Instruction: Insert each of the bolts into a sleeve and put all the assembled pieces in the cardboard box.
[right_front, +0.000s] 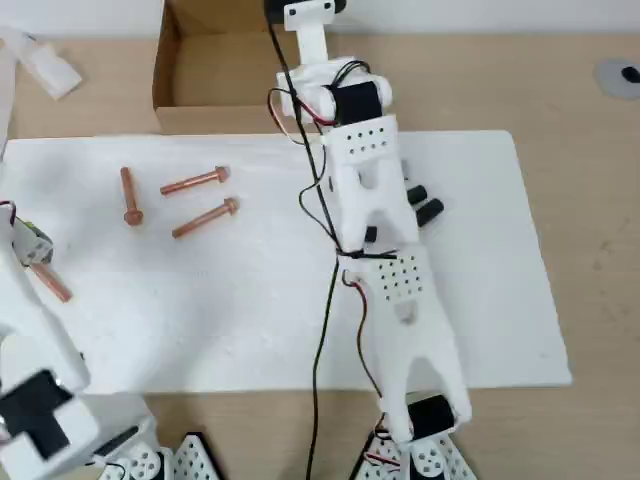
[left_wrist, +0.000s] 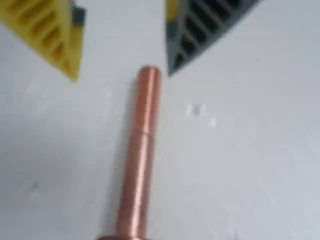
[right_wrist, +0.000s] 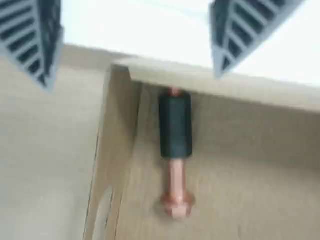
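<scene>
At the near left of the white sheet (right_front: 250, 330), the left gripper (left_wrist: 123, 72) stands open over a bolt (left_wrist: 140, 155), whose plain end lies just beside one fingertip. At the far side, the right gripper (right_wrist: 134, 77) hangs open above the box (right_wrist: 117, 150), where a sleeved bolt (right_wrist: 175, 125) lies by the wall. Three loose bolts (right_front: 195, 181) lie on the sheet's far left. Black sleeves (right_front: 432, 210) show just right of the right arm.
</scene>
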